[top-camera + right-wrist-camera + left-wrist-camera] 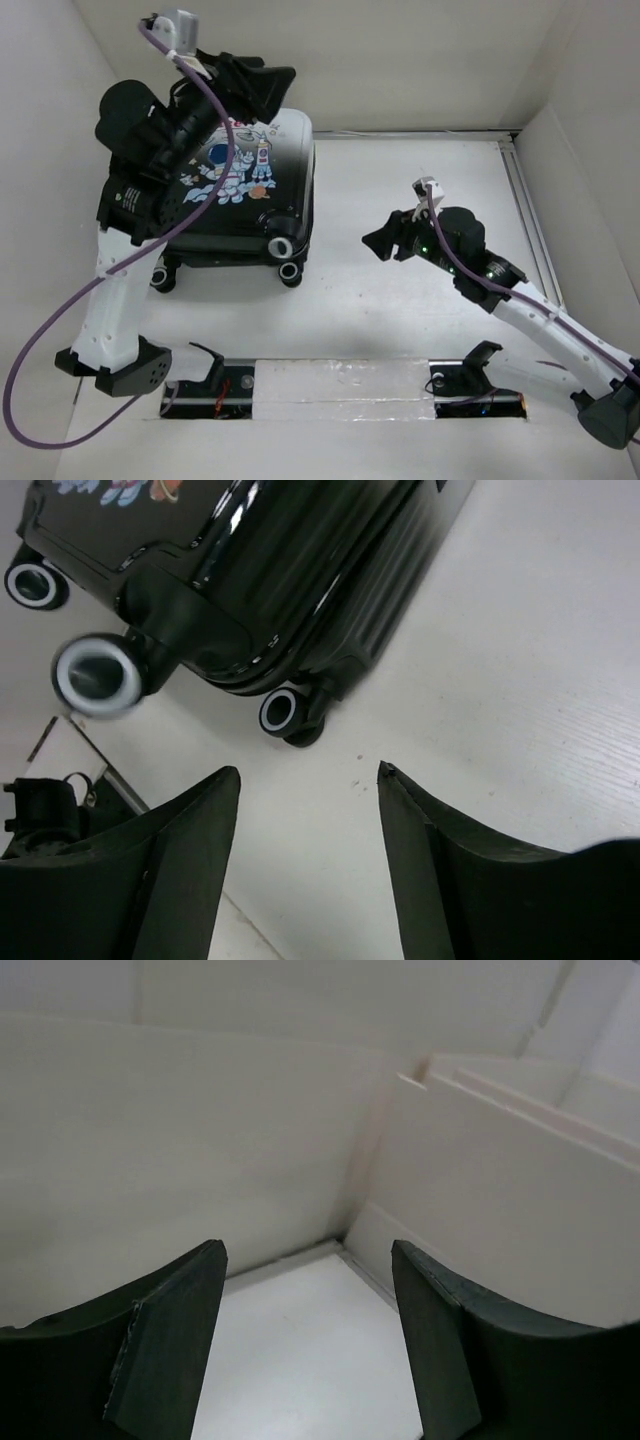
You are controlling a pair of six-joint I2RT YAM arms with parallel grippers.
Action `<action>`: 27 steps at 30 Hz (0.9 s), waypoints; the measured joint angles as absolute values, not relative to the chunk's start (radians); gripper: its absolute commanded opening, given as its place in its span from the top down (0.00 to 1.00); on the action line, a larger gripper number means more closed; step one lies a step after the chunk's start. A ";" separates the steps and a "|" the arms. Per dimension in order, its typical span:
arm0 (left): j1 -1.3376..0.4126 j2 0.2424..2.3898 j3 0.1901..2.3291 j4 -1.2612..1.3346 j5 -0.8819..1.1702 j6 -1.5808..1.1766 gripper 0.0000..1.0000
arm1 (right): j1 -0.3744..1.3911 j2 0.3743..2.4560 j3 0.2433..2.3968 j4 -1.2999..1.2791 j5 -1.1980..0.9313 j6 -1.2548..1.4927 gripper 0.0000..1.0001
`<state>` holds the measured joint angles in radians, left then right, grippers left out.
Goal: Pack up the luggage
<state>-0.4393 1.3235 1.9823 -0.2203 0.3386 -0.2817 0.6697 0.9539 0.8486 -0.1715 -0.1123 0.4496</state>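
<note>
The luggage (262, 205) lies shut at the table's (400, 300) far left, wheels toward the near edge. The left tool (308, 1290) hangs over its far edge, spread and empty. The right tool (308, 775), also spread and empty, sits well to its right across open table.

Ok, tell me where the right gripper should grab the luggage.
Probably the near right wheel, with the right gripper coming from the right. The luggage lies flat and closed, looking too broad for the open jaws, while that wheel sticks out.
</note>
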 measured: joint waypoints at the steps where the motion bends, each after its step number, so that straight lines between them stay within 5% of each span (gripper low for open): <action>1: -0.441 1.325 2.005 -0.222 0.290 -0.287 0.37 | 0.670 0.944 0.849 -0.172 -0.104 0.449 0.49; 3: -0.443 1.316 2.011 -0.237 0.128 -0.294 0.36 | 0.670 0.928 0.849 -0.171 -0.092 0.447 0.60; 4: -0.438 1.314 2.008 -0.252 0.022 -0.298 0.36 | 0.670 0.925 0.849 -0.171 -0.089 0.447 0.77; 6: -0.416 1.317 1.984 -0.277 -0.167 -0.300 0.34 | 0.670 0.932 0.849 -0.171 -0.086 0.444 0.86; 11: -0.193 1.391 1.859 -0.360 -0.370 -0.357 0.37 | 0.670 0.993 0.849 -0.170 -0.088 0.444 0.90; 16: 0.159 1.578 1.707 -0.385 -0.272 -0.453 0.43 | 0.670 1.097 0.879 -0.171 -0.090 0.440 1.00; 24: 0.405 1.878 1.814 -0.515 -0.311 -0.449 0.45 | 0.681 1.217 0.943 -0.141 -0.089 0.440 0.93; 27: 0.383 1.902 1.814 -0.522 -0.323 -0.429 0.45 | 0.682 1.262 0.968 -0.128 -0.081 0.440 0.73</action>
